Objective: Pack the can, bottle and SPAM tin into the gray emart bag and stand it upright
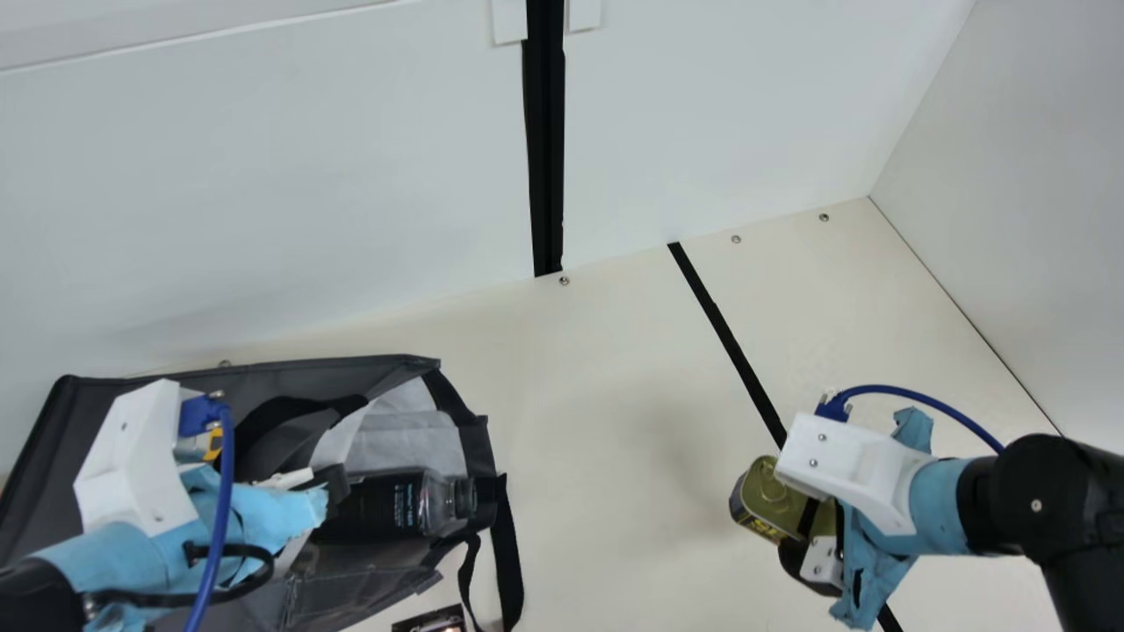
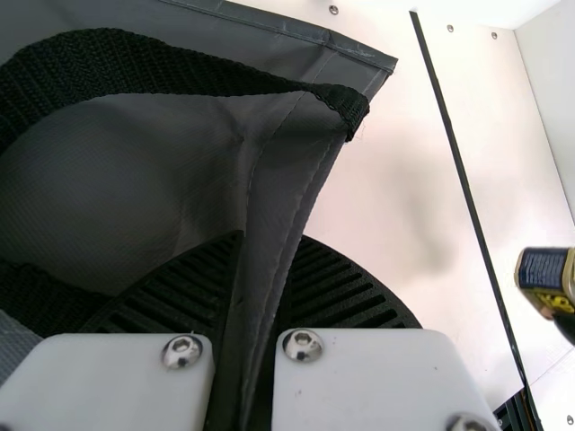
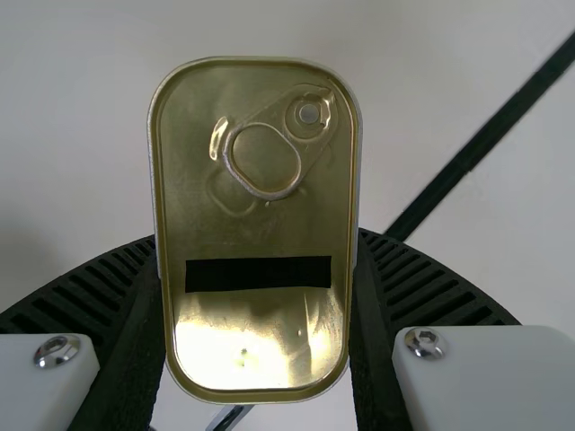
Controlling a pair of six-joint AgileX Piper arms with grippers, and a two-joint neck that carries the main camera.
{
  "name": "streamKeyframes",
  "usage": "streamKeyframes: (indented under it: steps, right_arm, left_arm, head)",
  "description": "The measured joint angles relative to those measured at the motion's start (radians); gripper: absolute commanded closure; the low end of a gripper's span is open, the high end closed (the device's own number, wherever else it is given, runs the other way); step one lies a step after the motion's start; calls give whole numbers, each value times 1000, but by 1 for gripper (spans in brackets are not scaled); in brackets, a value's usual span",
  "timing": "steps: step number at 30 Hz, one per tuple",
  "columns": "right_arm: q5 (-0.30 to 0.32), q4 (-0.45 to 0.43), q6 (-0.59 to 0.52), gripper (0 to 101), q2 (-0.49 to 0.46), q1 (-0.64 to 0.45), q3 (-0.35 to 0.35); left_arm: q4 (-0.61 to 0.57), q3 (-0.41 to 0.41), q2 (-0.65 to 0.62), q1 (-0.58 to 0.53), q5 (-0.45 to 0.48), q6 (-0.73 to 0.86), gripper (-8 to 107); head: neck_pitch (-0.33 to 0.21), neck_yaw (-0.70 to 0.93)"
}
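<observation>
In the main view my left gripper (image 1: 332,493) is at the gray bag (image 1: 83,421), which lies at the left with its opening facing right. The left wrist view has the left gripper (image 2: 260,278) shut on a fold of the bag's edge (image 2: 292,180). A dark bottle (image 1: 395,507) with a clear neck lies in the bag's mouth. My right gripper (image 1: 810,527), at the right, holds the SPAM tin (image 1: 762,500) above the table. Seen by the right wrist camera, the right gripper (image 3: 260,296) grips the tin (image 3: 260,215) by its sides, pull-tab lid facing the camera.
A silver and yellow object (image 1: 198,446) shows beside the left wrist mount; whether it is the can, I cannot tell. A dark printed item (image 1: 432,620) lies at the bottom edge near the bag's strap (image 1: 506,562). White walls stand behind and at the right.
</observation>
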Motion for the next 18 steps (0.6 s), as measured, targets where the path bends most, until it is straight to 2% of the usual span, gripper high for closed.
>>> streamKeyframes:
  steps: [3, 18]
  right_arm:
    - [17, 0, 9, 101, -27, 43, 12]
    - [16, -7, 125, 101, -83, 296, 50]
  left_arm:
    - [0, 0, 0, 0, 0, 0, 107]
    - [0, 0, 0, 0, 0, 0, 107]
  head:
    - [-2, 0]
    - [-2, 0]
